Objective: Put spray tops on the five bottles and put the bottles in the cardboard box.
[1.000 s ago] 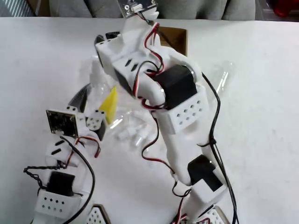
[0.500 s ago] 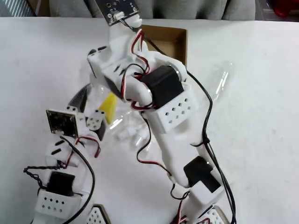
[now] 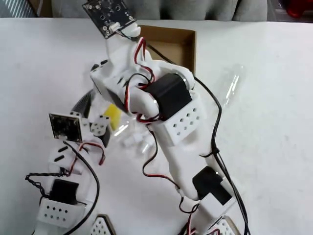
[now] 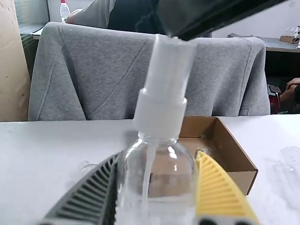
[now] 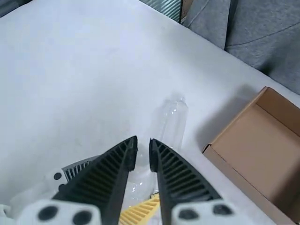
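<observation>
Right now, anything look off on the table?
The spray top on the bottle held in the left tool leans to one side, so it may not be fully seated. A second bottle lies on its side near the cardboard box, not in it.

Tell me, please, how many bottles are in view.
4 bottles: one upright in the left jaws, one lying right of the cardboard box, one lying near the held one, another just right of the left gripper. The arms may hide others.

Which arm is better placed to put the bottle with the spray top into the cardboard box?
Left. Its gripper is shut on the bottle, spray top on, and the cardboard box sits just beyond.
</observation>
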Robot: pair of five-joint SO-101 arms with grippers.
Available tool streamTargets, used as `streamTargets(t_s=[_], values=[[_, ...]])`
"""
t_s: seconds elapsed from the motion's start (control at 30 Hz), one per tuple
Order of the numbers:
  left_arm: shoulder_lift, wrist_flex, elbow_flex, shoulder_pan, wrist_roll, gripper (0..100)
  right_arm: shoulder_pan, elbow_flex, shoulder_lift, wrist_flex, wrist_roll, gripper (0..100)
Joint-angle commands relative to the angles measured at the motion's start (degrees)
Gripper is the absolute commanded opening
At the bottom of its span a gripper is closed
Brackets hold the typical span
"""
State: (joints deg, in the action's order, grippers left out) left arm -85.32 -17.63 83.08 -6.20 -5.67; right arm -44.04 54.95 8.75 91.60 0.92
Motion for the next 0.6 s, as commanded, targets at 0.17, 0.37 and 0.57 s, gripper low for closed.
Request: streamTargets(t_s=[0.17,0.37,0.57], values=[[-0.04,1.93,-3.08,0.40,-0.09,2,4.88,0.88,-1.10,-7.34,0.62,1.8],[-0.04,1.93,-3.08,0.48,-0.18,2,5.85,5.45,-2.51,-4.26,0.62,1.8],[-0.04,1.93,-3.08,0.57,0.00,2,15.34,7.47,-1.36,2.24,-0.70,1.8]])
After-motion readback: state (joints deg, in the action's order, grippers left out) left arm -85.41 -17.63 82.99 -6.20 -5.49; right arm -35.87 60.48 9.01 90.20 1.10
